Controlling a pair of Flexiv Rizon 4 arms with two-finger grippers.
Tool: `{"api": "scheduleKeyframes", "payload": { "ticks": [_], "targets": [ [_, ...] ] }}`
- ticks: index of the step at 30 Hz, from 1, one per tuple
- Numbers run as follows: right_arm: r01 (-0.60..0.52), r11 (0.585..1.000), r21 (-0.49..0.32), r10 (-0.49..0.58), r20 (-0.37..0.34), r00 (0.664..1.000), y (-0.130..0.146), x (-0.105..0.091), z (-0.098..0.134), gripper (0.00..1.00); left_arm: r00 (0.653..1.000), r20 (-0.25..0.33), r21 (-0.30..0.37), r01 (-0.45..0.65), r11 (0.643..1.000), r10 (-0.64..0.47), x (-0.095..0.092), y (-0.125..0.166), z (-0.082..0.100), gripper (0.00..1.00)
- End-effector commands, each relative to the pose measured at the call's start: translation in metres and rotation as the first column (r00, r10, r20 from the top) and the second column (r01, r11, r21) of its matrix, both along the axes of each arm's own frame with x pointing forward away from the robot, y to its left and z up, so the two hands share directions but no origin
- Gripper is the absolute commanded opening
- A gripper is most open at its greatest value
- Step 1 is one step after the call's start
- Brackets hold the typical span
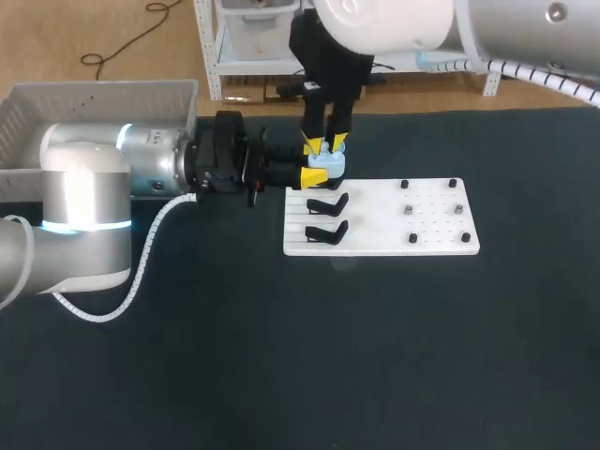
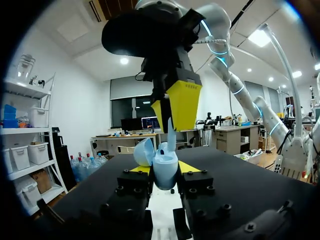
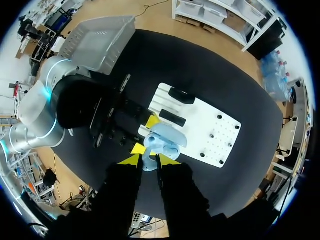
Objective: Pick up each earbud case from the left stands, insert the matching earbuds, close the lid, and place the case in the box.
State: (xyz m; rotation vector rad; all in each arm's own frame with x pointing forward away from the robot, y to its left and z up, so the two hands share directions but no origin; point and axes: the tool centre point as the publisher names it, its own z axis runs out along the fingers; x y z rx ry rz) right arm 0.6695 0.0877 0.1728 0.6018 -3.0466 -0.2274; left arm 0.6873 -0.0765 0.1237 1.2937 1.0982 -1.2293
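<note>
**Head view:** The left gripper [image 1: 319, 167] comes in level from the side and is clamped on one light blue rounded plastic earbud case [image 1: 328, 166]. It holds the case at the corner of a flat white plastic board [image 1: 384, 225] on the dark desk [image 1: 281, 356]. The right gripper [image 1: 324, 145] hangs straight down, its yellow tips just above the case. Just in front of the left gripper, two black stands [image 1: 326, 203] sit one behind the other on the board's ribbed end. Six small pegs, four black and two grey metal, dot the board's far half. One pale grey plastic box [image 1: 94, 89] stands behind the left arm, well apart from both grippers, its inside partly hidden by the arm.

**Left wrist view:** The case sits between this gripper's two yellow tips, one touching each side, with the lid swung open and tilted away. The right gripper's fingers descend from above. A small pale blue earbud [image 2: 171, 134] reaches from them down to the open case. What else the case holds cannot be made out.

**Right wrist view:** This gripper's tips stand close together, pinching the earbud from two sides. The open case lies just ahead of them in the left gripper's grasp. The board, with both stands, lies beyond, and the box is off past the left arm.
</note>
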Motion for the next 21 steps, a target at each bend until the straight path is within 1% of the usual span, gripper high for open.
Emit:
{"api": "scheduleKeyframes", "payload": {
  "ticks": [1, 21],
  "targets": [
    [0.004, 1.0, -0.011, -0.004, -0.001, 1.0, 0.0029, 0.0015, -0.0025, 0.0, 1.0, 0.002, 0.0, -0.003, 1.0, 0.003, -0.0008, 0.0001, -0.0003, 0.0],
    [0.011, 1.0, -0.025, -0.011, -0.016, 1.0, 0.0026, 0.0013, -0.0068, 0.0, 1.0, 0.002, 0.0, -0.003, 1.0, 0.003, -0.0008, 0.0001, -0.0003, 0.0]
  ]
}}
